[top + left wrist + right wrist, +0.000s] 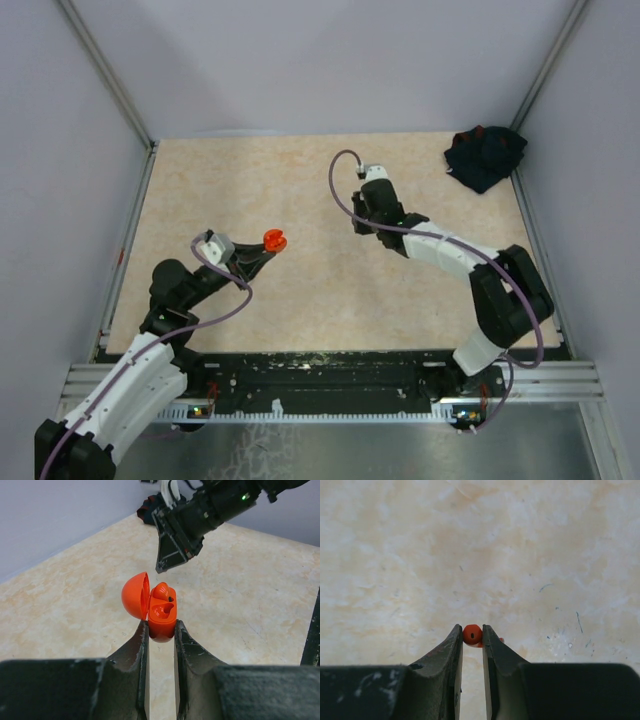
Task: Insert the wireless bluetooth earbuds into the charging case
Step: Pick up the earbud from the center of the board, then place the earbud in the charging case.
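Nearest, on the left, the left claw (160, 626) is closed tight on the lower body of the orange charging case (162, 612). It holds the case clear above the table (300, 180), with the lid (134, 596) swung open to the left. One seated earbud (161, 591) appears to sit in the farther well. The nearer well looks empty, though that is hard to be sure of from this angle.

Farther off and to the right, the right claw (472, 631) is nearly shut, pinching a loose earbud (472, 634) at the very tips of its fingers above bare table. In the left wrist view it hangs just beyond the case, tips pointing down, close but not touching.

In the far right corner lies a dark cloth (485, 155), well apart from both.

The loose earbud is likely very light, hard and smooth, so it could twist or squirt out of a pinch across its round body. A gentle, centred hold there seems best, leaving its underside free to drop into the well. The case is light too and its hinge looks delicate. Holding the base by its sides, as here, keeps the lid and wells unobstructed.
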Controlling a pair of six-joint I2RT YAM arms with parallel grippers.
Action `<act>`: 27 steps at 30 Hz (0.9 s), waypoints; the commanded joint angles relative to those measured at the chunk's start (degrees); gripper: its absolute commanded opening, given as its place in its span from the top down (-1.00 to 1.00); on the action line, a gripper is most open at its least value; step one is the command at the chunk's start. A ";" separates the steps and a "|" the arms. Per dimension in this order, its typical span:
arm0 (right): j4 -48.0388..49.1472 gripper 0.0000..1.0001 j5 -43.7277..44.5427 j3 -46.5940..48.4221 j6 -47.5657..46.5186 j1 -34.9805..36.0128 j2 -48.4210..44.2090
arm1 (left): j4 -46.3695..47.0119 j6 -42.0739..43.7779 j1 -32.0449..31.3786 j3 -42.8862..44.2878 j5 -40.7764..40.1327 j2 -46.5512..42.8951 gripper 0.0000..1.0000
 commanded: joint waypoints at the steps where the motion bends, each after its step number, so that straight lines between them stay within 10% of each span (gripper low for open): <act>1: 1.54 0.66 -6.84 0.28 3.64 0.47 -8.84 | 3.70 -0.80 0.58 0.55 0.88 -0.78 1.00; 27: 13.09 0.66 -23.65 1.50 21.25 15.47 -27.31 | 17.65 -1.22 0.98 -5.20 4.83 -5.11 1.00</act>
